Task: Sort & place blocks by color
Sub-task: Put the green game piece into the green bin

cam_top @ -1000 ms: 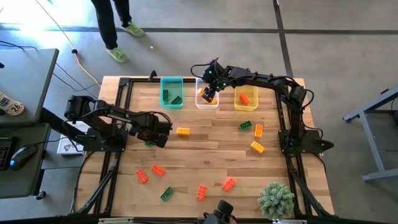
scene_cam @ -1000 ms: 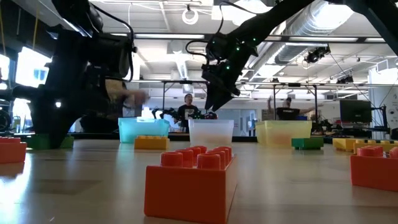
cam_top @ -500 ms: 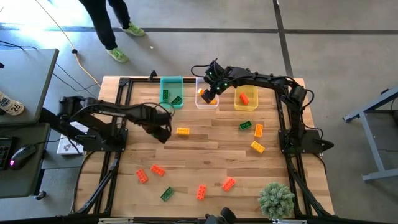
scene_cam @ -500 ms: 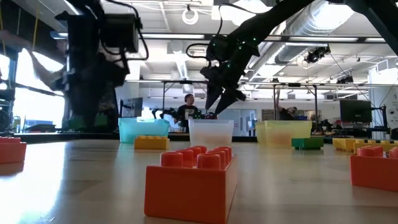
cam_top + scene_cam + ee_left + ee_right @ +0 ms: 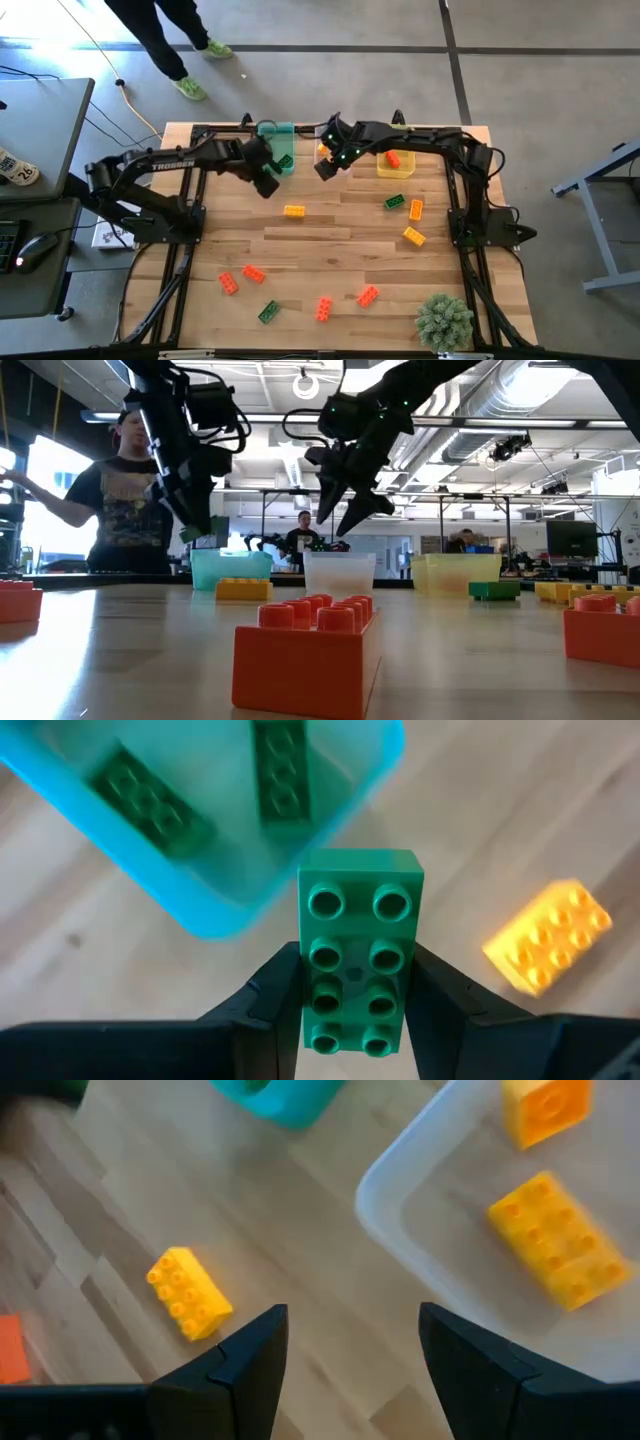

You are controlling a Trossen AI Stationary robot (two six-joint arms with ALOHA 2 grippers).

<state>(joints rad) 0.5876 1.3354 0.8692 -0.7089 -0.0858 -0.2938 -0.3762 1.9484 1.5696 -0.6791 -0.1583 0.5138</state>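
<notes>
Jaws of left gripper (image 5: 352,1010) clamp green block (image 5: 356,955) — long axis fwd, studs up

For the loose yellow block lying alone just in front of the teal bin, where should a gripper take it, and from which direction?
Come straight down on the yellow block and close the jaws across its two long side walls, as the left gripper holds its green block. It lies flat, studs up, with bare table around it, so the smooth sides look reachable; this is a judgement.

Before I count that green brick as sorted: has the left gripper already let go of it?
No: in the left wrist view the left gripper is shut on the green block, just short of the teal bin.
</notes>
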